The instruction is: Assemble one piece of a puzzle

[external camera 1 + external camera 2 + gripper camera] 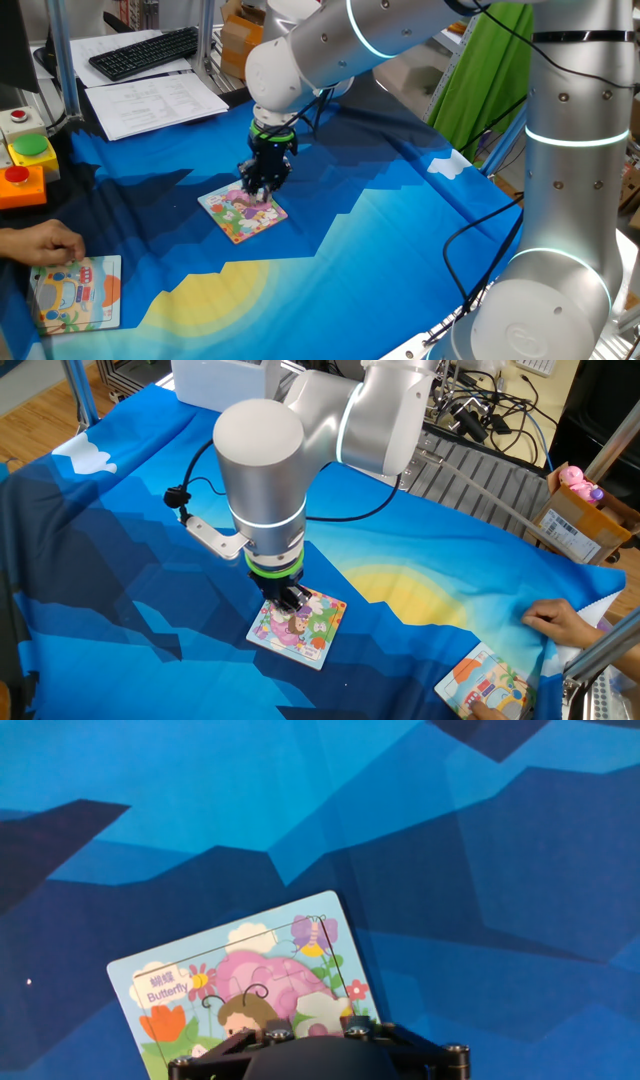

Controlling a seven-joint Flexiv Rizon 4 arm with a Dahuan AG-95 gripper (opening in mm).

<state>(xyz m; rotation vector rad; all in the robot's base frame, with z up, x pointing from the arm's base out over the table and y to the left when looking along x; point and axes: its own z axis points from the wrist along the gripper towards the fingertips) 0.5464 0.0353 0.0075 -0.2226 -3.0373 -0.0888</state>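
Note:
The puzzle (243,211) is a small square board with a pink and green cartoon picture, lying flat on the blue cloth. It also shows in the other fixed view (298,628) and in the hand view (250,985). My gripper (263,192) is down at the board's far edge, with its fingertips at or just above the picture; it shows in the other fixed view (294,602) too. In the hand view the black gripper body (320,1055) covers the fingertips. The piece is hidden, and I cannot tell whether the jaws hold it.
A similar-sized board with a pale blue and orange picture (76,292) lies at the near left, with a person's hand (40,242) on it. Button boxes (22,160) stand at the left edge. A keyboard (145,50) and papers (150,100) lie beyond the cloth.

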